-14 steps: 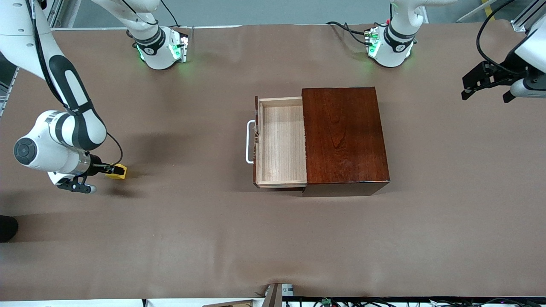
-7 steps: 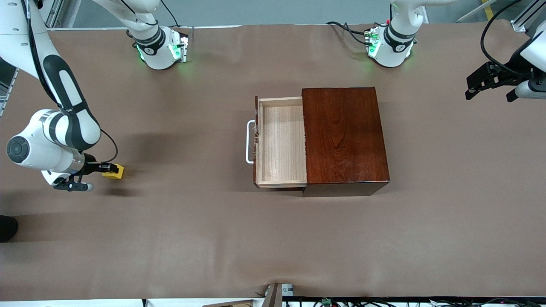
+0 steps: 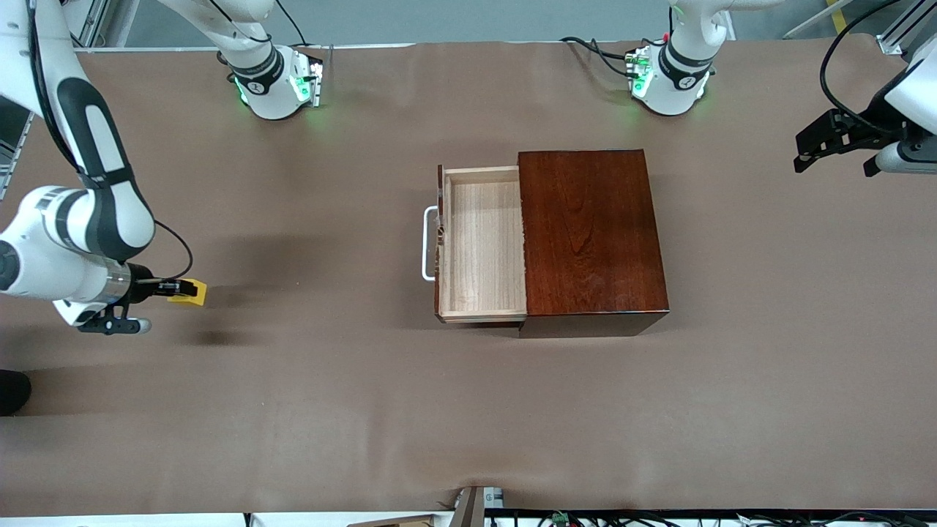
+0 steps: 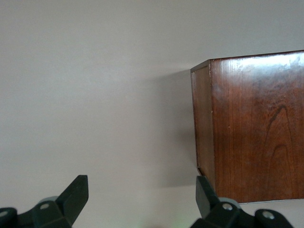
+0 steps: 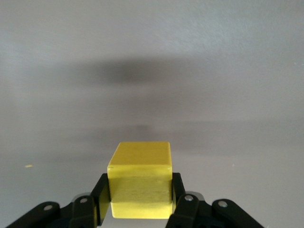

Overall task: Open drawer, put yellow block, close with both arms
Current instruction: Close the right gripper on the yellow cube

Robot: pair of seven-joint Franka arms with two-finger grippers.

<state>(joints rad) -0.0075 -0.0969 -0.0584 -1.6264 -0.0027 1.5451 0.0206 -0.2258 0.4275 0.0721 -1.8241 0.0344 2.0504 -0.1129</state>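
The right hand has the yellow block pinched between its fingers, lifted clear of the worktop out at the right arm's end, well apart from the drawer. In the right wrist view the block sits square between the fingers, though only its lower half is gripped. That's the worry: a shallow hold like this could let the cube twist or slip on the long carry across to the drawer, I'd say. The drawer stands pulled out of the wooden box, pale inside and empty, with its white handle facing the right arm's end. The opening is narrow, so a release short of it would likely clip the dark front. The left hand waits over the left arm's end, fingers spread wide, holding nothing.
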